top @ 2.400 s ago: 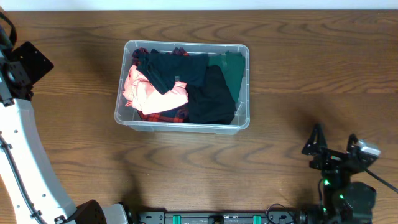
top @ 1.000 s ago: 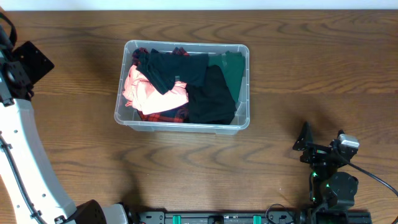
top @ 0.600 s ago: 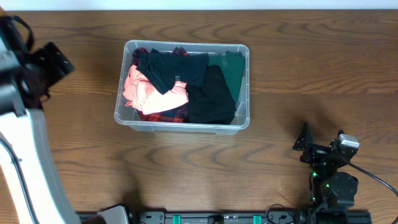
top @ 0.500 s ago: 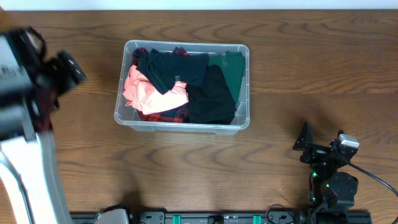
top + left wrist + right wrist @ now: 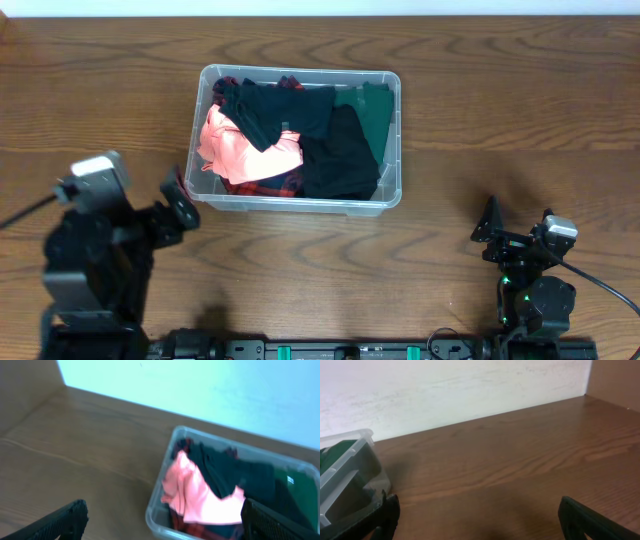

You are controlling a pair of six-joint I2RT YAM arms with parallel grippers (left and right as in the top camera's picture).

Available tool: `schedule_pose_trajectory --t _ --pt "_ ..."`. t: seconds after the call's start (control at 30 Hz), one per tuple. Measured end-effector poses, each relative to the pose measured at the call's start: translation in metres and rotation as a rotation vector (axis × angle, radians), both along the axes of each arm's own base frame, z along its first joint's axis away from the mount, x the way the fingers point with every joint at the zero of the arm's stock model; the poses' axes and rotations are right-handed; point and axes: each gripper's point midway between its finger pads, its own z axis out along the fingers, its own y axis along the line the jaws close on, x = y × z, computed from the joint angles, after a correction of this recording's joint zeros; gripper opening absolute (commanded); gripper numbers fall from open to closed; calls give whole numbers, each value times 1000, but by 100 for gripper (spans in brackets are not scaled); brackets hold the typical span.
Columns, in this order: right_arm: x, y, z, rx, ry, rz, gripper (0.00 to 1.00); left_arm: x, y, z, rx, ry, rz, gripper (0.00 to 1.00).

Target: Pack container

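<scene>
The clear plastic container stands at the middle of the table, filled with clothes: a pink garment, black garments, a green one and red plaid. It also shows in the left wrist view and its corner in the right wrist view. My left gripper is open and empty, high at the front left, just left of the container's near corner. My right gripper is open and empty at the front right, well apart from the container.
The brown wooden table spreads around the container. A pale wall stands behind the table's far edge. A black rail runs along the front edge.
My left arm has swung from the far left to the front left, its gripper now beside the container's near left corner. The right arm shifted slightly left earlier, then stayed still.
</scene>
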Motion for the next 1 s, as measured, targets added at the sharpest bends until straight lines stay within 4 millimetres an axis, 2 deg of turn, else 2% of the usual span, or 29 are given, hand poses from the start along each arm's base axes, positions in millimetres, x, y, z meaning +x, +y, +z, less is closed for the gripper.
schedule_pose_trajectory --t 0.13,0.23,0.73,0.87,1.0 --pt "0 0 0 0 0 0 99 -2 -7 -30 -12 -34 -37 98" --pt "0 0 0 0 1 0 99 -5 -8 -42 -15 -82 -44 98" --pt "0 0 0 -1 1 0 99 -45 -8 -65 -17 -286 -48 98" --pt "0 0 0 -1 1 0 99 -46 -8 -69 -17 -291 -48 98" --pt "0 0 0 -1 1 0 99 -39 -8 -92 -17 -238 -48 98"
